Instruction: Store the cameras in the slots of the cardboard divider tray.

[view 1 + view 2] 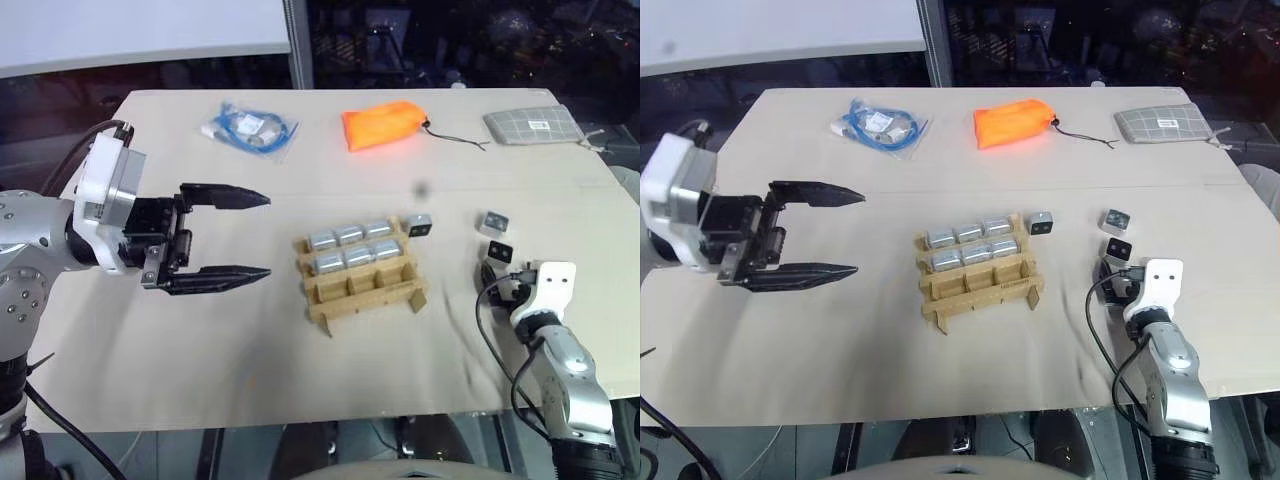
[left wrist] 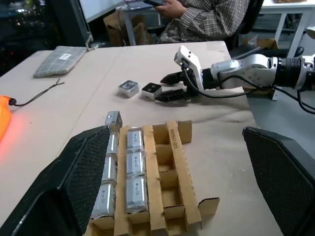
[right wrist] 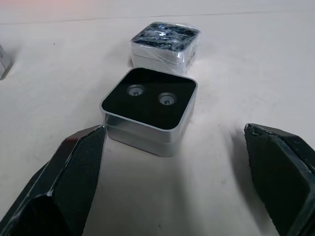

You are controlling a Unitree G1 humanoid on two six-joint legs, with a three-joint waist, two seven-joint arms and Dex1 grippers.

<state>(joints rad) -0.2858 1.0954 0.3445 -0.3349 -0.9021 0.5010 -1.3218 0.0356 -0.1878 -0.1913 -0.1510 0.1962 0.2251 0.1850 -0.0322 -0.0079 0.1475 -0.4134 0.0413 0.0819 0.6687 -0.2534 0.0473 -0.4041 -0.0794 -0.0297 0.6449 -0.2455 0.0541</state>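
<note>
Six cameras [image 1: 352, 246] in tray [image 1: 365, 292], three loose [image 1: 494, 223] outside

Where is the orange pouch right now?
In the left eye view, the orange pouch lies at the table's far edge, between the blue cable bag on its left and the grey pouch on its right.

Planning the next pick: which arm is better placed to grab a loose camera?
Right. Its open tool already faces the nearest loose camera on the table; the left tool hangs open, raised, far across the divider tray.
</note>
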